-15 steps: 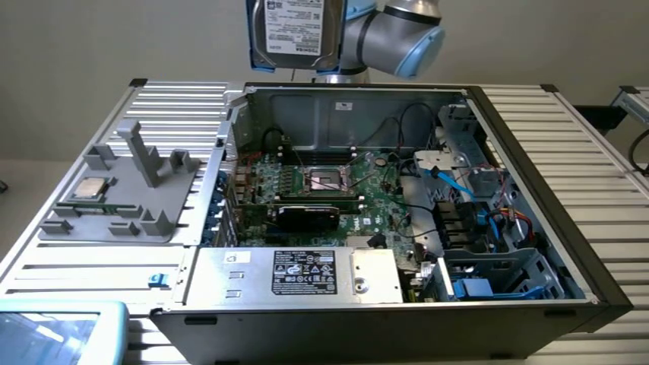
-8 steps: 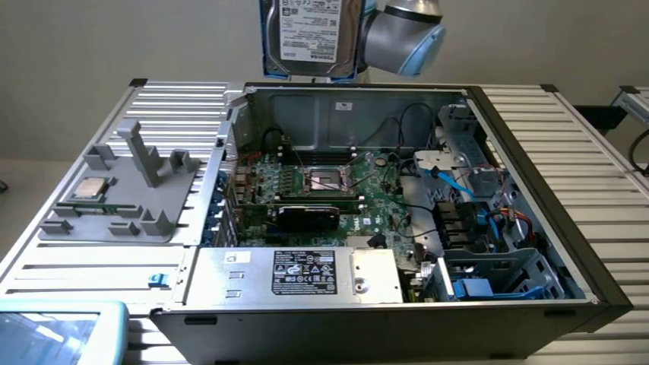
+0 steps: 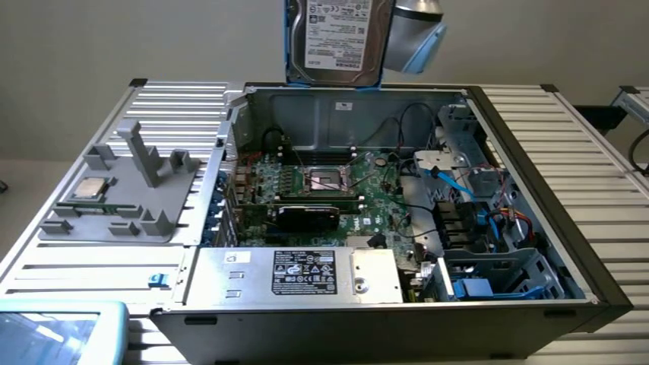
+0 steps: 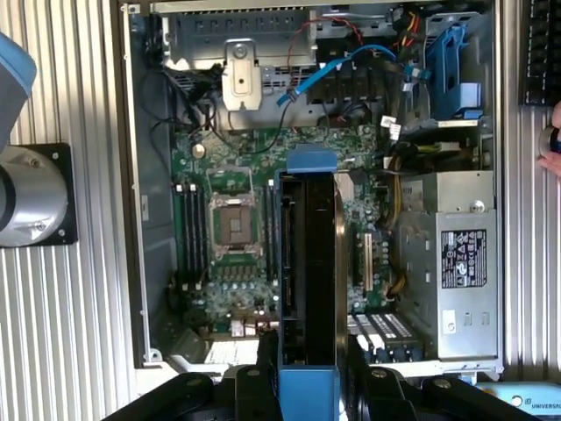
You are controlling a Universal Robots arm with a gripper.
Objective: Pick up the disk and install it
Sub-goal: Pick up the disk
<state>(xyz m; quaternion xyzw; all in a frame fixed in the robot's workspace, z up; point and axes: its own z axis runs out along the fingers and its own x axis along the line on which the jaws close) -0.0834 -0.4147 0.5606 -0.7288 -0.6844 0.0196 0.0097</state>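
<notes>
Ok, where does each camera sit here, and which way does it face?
Exterior view: off the arm, above the open computer case, looking down into it; the arm's end shows beside the upright disk over the far wall.
Wrist view: on the wrist, looking down along the disk's edge into the case; the end effector grips it from both sides.
Shared: disk, processor socket, power supply.

Silver arm, blue caps, black tool

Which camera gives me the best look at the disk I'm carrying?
The exterior view: the flat silver-grey hard disk with blue plastic carrier faces it, white label showing, above the open computer case. The wrist view shows it edge-on, gripped in the claw.
</notes>
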